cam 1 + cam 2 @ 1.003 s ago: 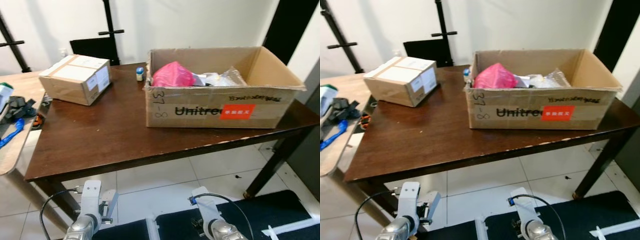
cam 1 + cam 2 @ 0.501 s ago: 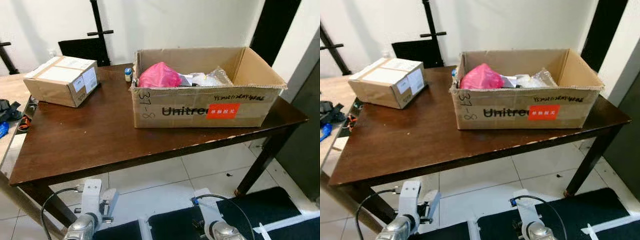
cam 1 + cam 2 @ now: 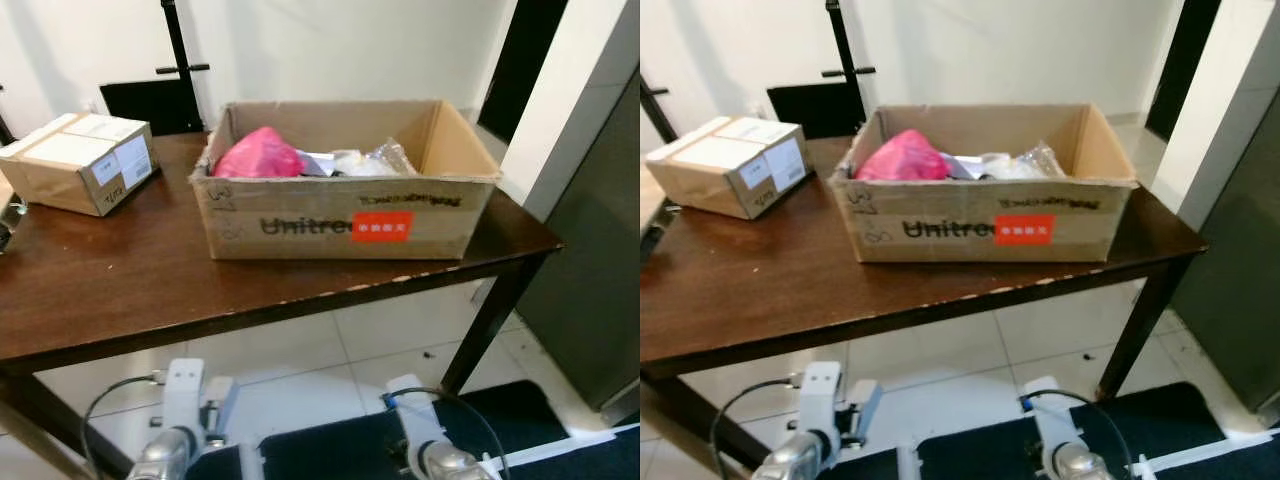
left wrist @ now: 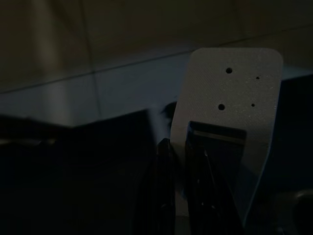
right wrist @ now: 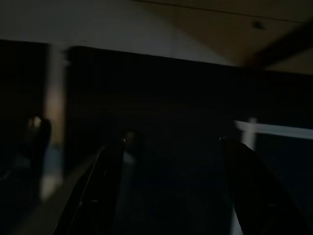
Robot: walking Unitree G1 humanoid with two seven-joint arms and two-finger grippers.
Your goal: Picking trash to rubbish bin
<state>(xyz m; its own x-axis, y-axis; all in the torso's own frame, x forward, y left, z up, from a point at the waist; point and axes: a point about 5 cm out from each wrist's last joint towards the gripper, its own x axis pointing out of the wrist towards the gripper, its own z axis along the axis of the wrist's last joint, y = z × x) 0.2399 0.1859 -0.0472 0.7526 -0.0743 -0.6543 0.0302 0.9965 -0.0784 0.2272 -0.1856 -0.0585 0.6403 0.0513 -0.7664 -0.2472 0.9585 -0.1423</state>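
Open box (image 3: 345,215) mid-frame on table (image 3: 120,290), pink bag (image 3: 258,156) and clear wrappers (image 3: 375,160) inside. Left gripper (image 4: 181,196) pressed together; right gripper (image 5: 166,191) spread apart, both hanging low. Likely risk: snagging the near box wall when reaching in. Sealed carton (image 3: 75,175) upper left, well apart.

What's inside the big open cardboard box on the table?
The cardboard box holds a pink bag at its left end, with white paper and crumpled clear plastic beside it. Anything beneath them, and the box floor, is hidden by the front wall.
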